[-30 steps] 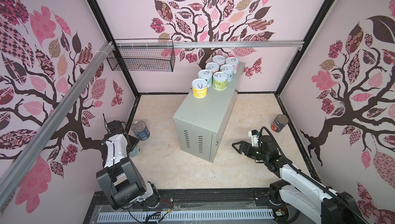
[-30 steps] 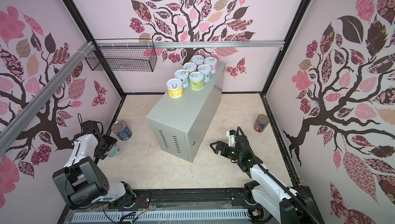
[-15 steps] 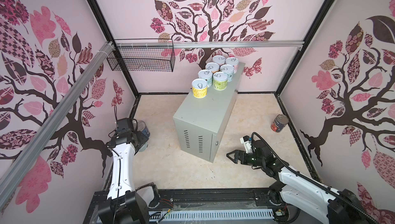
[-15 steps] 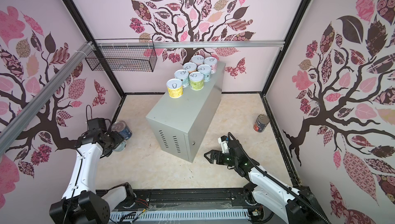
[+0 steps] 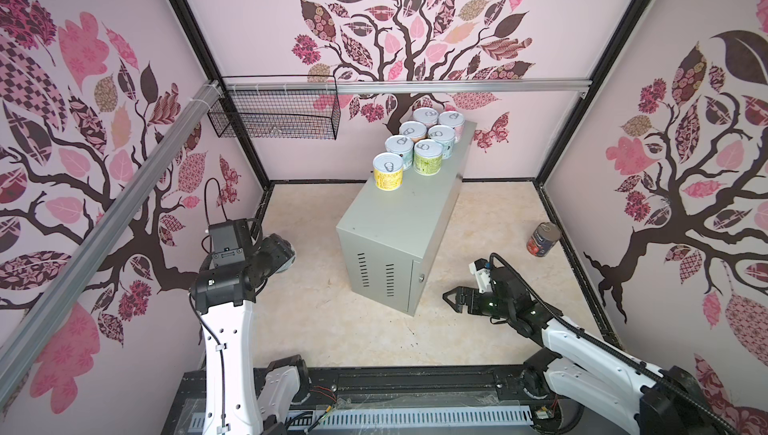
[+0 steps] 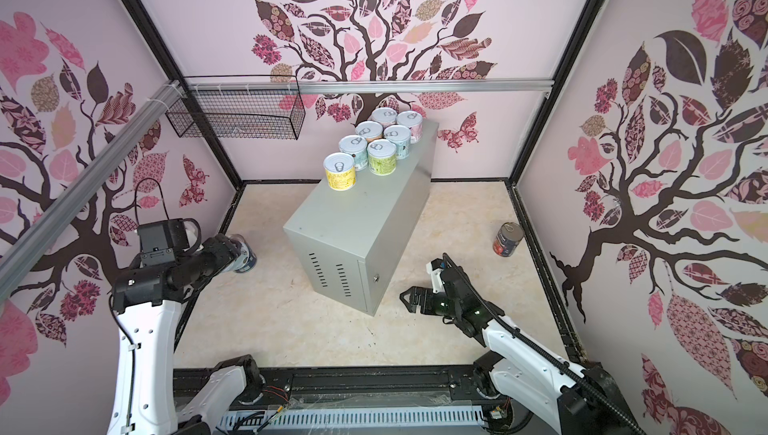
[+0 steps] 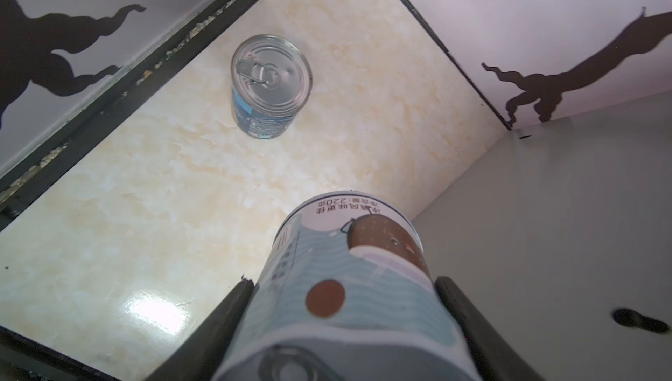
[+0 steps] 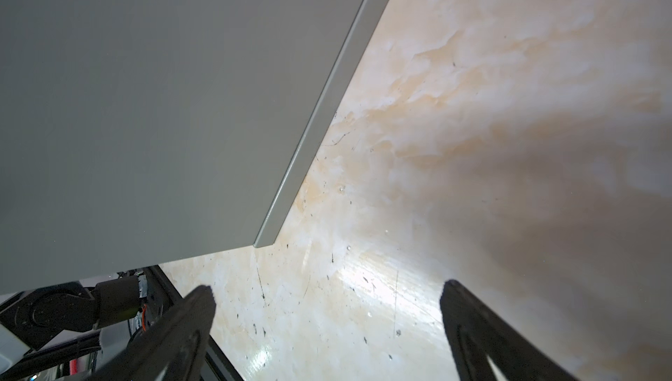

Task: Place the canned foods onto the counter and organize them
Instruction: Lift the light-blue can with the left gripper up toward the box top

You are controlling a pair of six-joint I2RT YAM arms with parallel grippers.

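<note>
Your left claw [image 7: 344, 281] is clamped on a pale-blue short can [image 7: 363, 252], pads [image 7: 231, 308] on its two sides, lid end toward the wrist, clear of the floor [image 7: 182, 179]. The side grip makes sense: the base stays free, so you can set it flat on the counter [image 5: 407, 221], which is just beside it in the left wrist view. On the counter's far end, seven short cans [image 5: 428, 156] already sit in two tight rows, prob. packed that way to leave the near half bare for what's left. Not yet up there: the blue can [image 7: 271, 84] on the floor near the left wall [image 5: 124, 204], and the tomato can [image 5: 543, 238] by the right wall [image 5: 623, 204], well apart from either claw. Your right claw [image 5: 451, 300] hangs wide open and empty, low by the counter's near right corner. I'd judge it's parked out of the way of the left arm [image 5: 226, 329].

Vs 1 s ago: the left arm was folded low against the left wall next to the blue can. Now it's up and reaching toward the counter w/ the can. The right claw has barely moved. Cans on the counter, blue can, tomato can: no change.
</note>
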